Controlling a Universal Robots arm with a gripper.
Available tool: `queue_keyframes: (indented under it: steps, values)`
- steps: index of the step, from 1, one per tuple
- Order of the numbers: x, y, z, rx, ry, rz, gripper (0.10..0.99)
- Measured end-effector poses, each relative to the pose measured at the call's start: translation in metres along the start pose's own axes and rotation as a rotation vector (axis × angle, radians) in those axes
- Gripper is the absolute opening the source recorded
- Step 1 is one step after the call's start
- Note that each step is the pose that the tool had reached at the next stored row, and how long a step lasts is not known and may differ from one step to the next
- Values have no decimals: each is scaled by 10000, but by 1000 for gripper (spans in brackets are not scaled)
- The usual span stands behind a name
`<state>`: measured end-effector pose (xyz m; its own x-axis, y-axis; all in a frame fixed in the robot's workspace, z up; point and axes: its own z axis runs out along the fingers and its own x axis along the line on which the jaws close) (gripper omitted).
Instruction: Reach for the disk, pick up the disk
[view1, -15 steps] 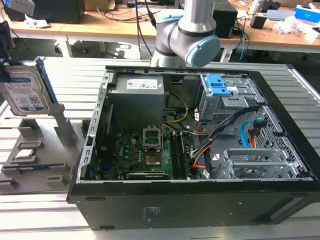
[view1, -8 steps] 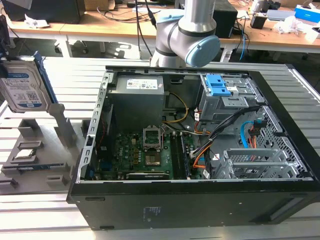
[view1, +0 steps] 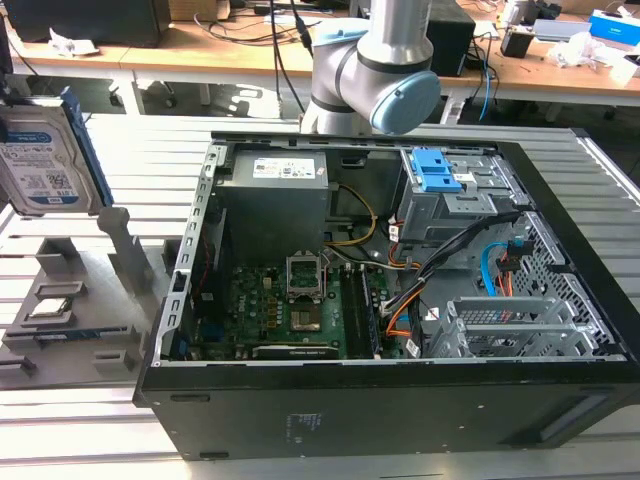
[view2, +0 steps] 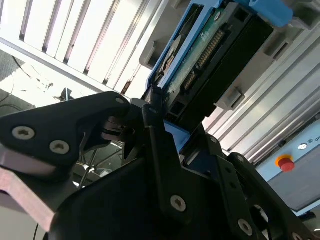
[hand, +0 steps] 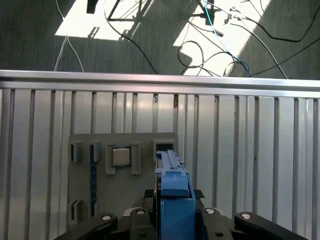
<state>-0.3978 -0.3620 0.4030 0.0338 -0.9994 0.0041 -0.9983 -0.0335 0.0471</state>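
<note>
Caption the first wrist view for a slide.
End effector grips the blue-framed disk over the gray fixture that holds the chip.

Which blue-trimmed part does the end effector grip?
The disk, silver with a blue bracket, at the exterior view's left; the blue latch pair sits inside the case.

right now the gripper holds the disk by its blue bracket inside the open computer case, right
No. The gripper does hold the disk by its blue bracket, but outside the computer case, above the grey tray at the exterior view's left, as that view shows.
</note>
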Motion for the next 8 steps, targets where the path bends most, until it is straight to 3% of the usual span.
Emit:
queue_keyframes:
  steps: [8]
  values:
    - [1, 0, -145, -26, -1, 0, 365]
